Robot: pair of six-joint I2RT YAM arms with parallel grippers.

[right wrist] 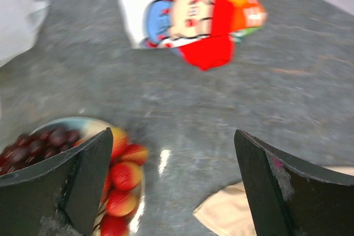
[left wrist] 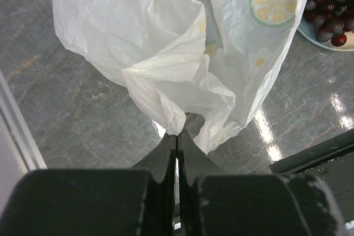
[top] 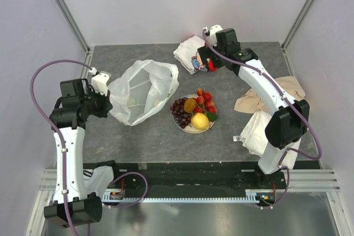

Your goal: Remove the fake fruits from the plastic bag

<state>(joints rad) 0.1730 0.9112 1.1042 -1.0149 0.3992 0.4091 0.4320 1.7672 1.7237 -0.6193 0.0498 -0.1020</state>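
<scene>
L pincer (left wrist: 177, 135) clamped shut on a fold at the edge of the thin crinkly translucent white plastic bag (top: 145, 89); R pincer (right wrist: 174, 183) gaping wide, holding nothing.

Bag lies just R of L pincer, long axis near-left to far-right, mouth up. Inside looks empty bar printed lemon slices, so job prob. done. Small glossy fake fruits (top: 194, 111) (purple grapes, red strawberries, yellow lemon, orange-brown one, green bit) sit piled on pale round plate (top: 188, 129), just R of bag, btwn the arms. R pincer hangs behind plate by white-and-red cartoon-printed packet (top: 189, 53), nearer the fruit than L. Beige cloth (top: 268, 99) and folded white towel (top: 253, 131) are well off R, not in the way. Next is likely L letting go; nothing blocks it.
</scene>
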